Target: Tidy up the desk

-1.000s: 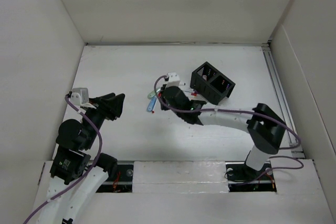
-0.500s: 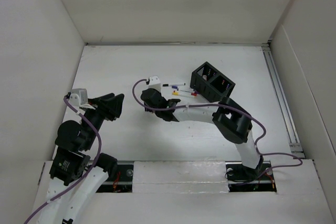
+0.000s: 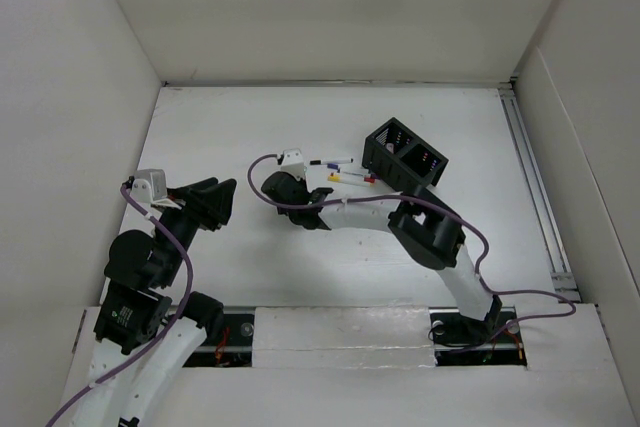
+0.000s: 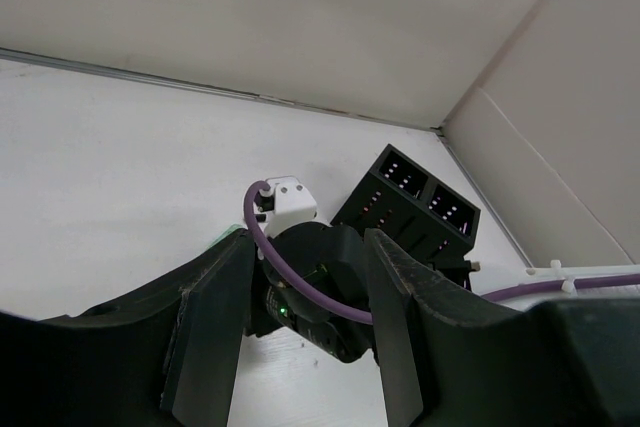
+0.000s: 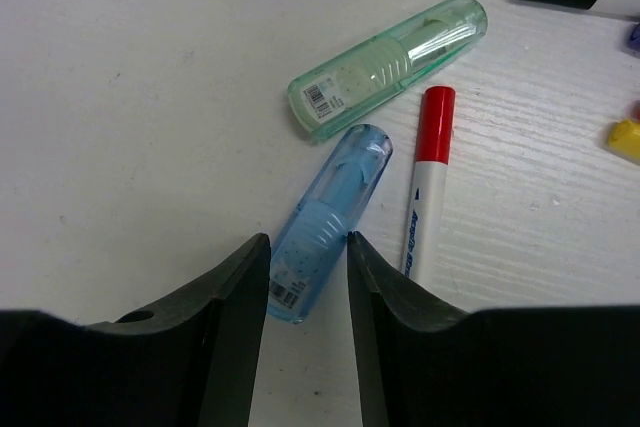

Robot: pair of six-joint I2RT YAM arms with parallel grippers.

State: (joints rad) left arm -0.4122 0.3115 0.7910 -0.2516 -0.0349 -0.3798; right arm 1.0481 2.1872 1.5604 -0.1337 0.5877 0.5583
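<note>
On the white desk [image 3: 220, 127] lie a blue translucent tape pen [image 5: 330, 207], a green one [image 5: 390, 67] and a red-capped marker [image 5: 428, 177]. My right gripper [image 5: 308, 247] is open and points down, with one finger on each side of the blue pen's near end. The pen rests flat on the desk. From above, the right gripper [image 3: 275, 190] hides both tape pens. My left gripper [image 3: 225, 202] hovers open and empty at the desk's left side, facing the right wrist [image 4: 320, 287]. The left gripper [image 4: 310, 242] holds nothing.
A black mesh organizer [image 3: 405, 157] stands tilted at the middle right. A black-capped marker [image 3: 330, 161], a yellow-capped one [image 3: 335, 177] and a red bit [image 3: 368, 179] lie just left of it. White walls edge the desk. A cable track [image 3: 530, 187] runs along the right.
My right arm swung left, away from the organizer, uncovering the markers beside it. Its gripper opened and now straddles the blue tape pen. The left arm has not moved.
</note>
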